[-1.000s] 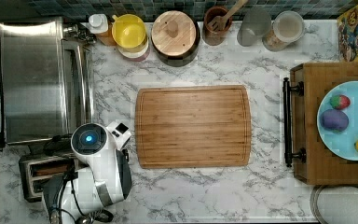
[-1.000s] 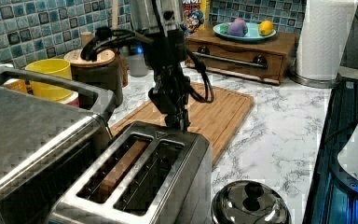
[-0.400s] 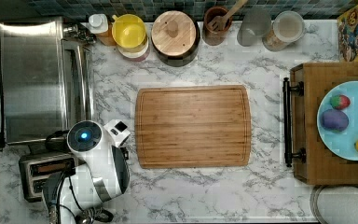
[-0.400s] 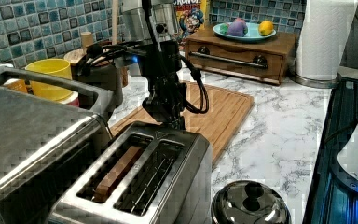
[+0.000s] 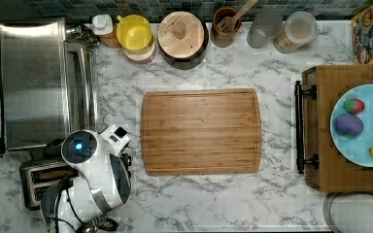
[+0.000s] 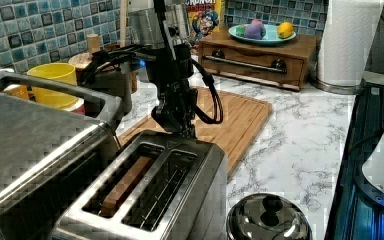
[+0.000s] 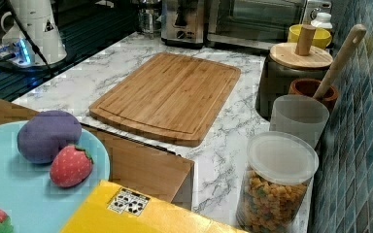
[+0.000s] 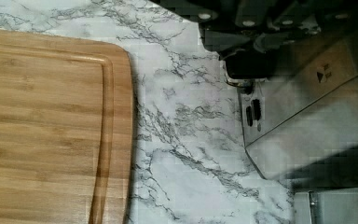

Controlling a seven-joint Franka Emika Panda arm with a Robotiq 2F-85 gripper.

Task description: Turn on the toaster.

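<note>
Pressing at the toaster [image 6: 145,200] lever end, lower left; your gripper [image 6: 182,127] state unclear. Risk: off-centre contact slips, lever won't latch.

Top view looked straight down on the bench [image 5: 223,204] from well above; left view sat low and close behind the toaster [image 6: 150,200], facing along the bench toward the fruit plate [image 6: 265,39]; right view looked back from beside that plate, toaster oven [image 7: 252,19] far off; wrist view hung close over the marble; all four shared the cutting board [image 5: 201,131].
</note>
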